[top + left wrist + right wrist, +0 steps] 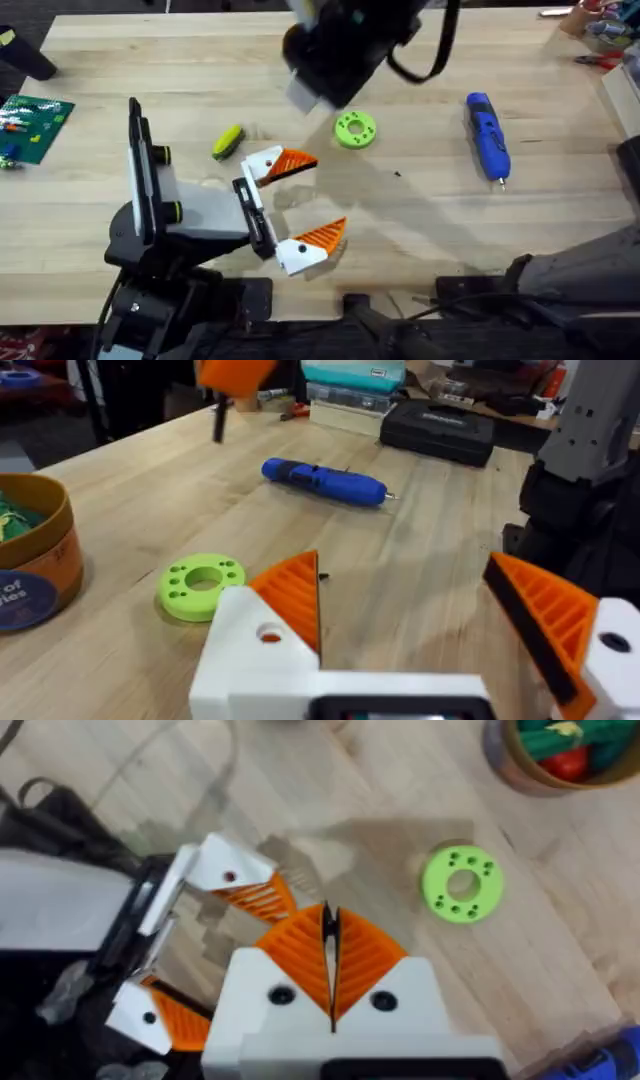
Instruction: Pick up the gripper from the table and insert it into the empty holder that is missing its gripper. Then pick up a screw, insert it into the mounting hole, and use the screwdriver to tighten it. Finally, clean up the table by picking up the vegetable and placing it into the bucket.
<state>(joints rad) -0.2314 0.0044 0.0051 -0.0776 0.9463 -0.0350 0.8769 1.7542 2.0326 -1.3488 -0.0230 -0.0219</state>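
Note:
My left gripper (305, 202) is held well above the table (420, 230), its white fingers with orange pads (295, 595) wide open and nothing between them. One white finger has a small round hole (270, 632). My right gripper (330, 935) hovers above it, shut on a thin dark screw (218, 418) that hangs below the pads. The yellow vegetable (228, 142) lies just beyond the left gripper. To the right lies the blue screwdriver (488, 135). The bucket (35, 555) stands past the green disc (355, 130), with toy pieces inside.
The raised right arm (340, 45) covers part of the table's far middle. A small dark speck (397, 175) lies right of the disc. A green circuit board (32, 125) sits at the left edge. Boxes and a black case (440, 430) stand beyond the screwdriver.

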